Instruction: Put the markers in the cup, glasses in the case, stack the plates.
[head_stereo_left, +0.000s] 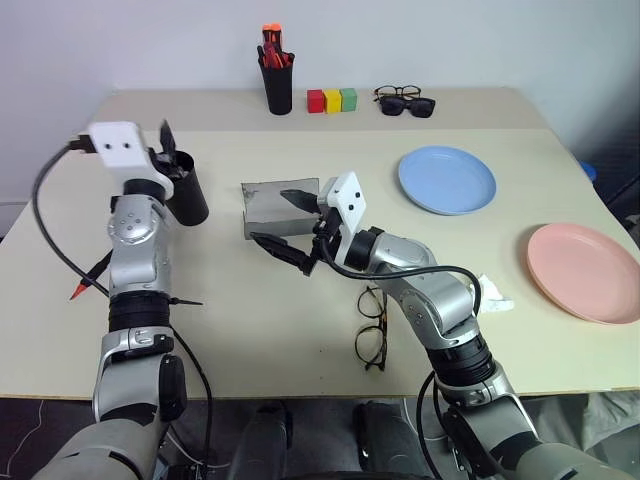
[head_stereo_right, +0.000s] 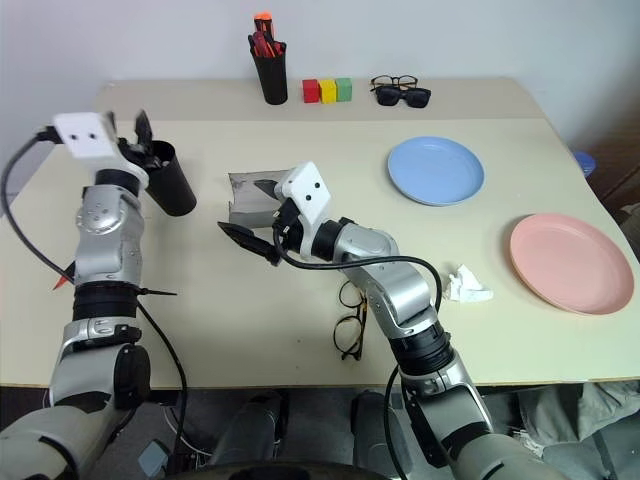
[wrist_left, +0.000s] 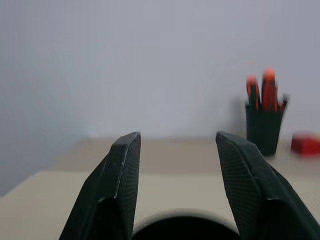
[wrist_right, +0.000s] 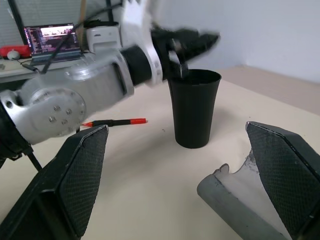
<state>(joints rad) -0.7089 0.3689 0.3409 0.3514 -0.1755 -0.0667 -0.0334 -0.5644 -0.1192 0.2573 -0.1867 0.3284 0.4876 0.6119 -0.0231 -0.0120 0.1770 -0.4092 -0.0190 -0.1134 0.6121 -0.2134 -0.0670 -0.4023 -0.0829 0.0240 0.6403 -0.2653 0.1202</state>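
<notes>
1. Markers first: the dark marker with the red cap is seen lying flat on the table at its left edge, beside the left arm and apart from the cup; the white-barrelled marker cannot be made out.
2. The cup is found upright on the left part of the table; the left gripper is held right over its rim, jaws parted and nothing pinched between them; in the left wrist view the cup's rim is caught between the two spread fingers.
3. The case is placed mid-table, lying open with its lid raised; the right gripper is held at it, jaws spread wide, one finger over the case and one in front of it; nothing is gripped.
4. The glasses are seen lying near the front edge, just beside the right forearm, well apart from the case.
5. The plates are set apart and unstacked: the light blue plate lies right of centre; the pink plate lies near the right edge.
6. A crumpled white tissue is spotted between the glasses and the pink plate.
7. At the back, a narrow black cup of orange-red pens, three coloured blocks and sunglasses paired with spectacles are lined up.
</notes>
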